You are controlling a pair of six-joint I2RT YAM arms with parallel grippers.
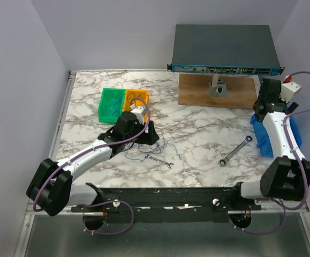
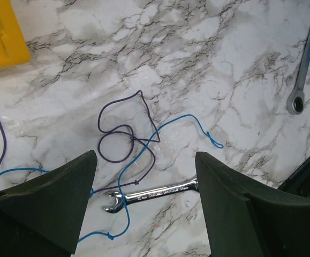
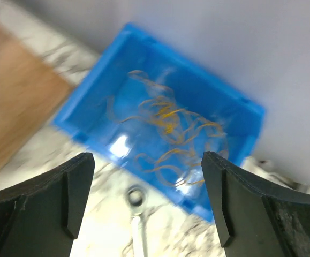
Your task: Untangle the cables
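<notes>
Left pincer [image 2: 145, 155] hung over the tangle with its jaws apart and nothing in them. Below it on the tabletop [image 2: 224, 53], near-left of centre, the blue cable [image 2: 181, 115] and the dark cable [image 2: 140, 92] were looped through each other, and a small wrench [image 2: 155, 194] lay across the blue one at the near side. Honestly I'd have gone for the blue's free tail on the right, well away from the wrench, pinched only that strand and drawn it out slow and low so the dark loop didn't cinch. Right pincer [image 3: 146, 155] was apart too, empty, over the blue bin [image 3: 197, 69] far right, where yellow cables [image 3: 168, 120] sat in a heap
</notes>
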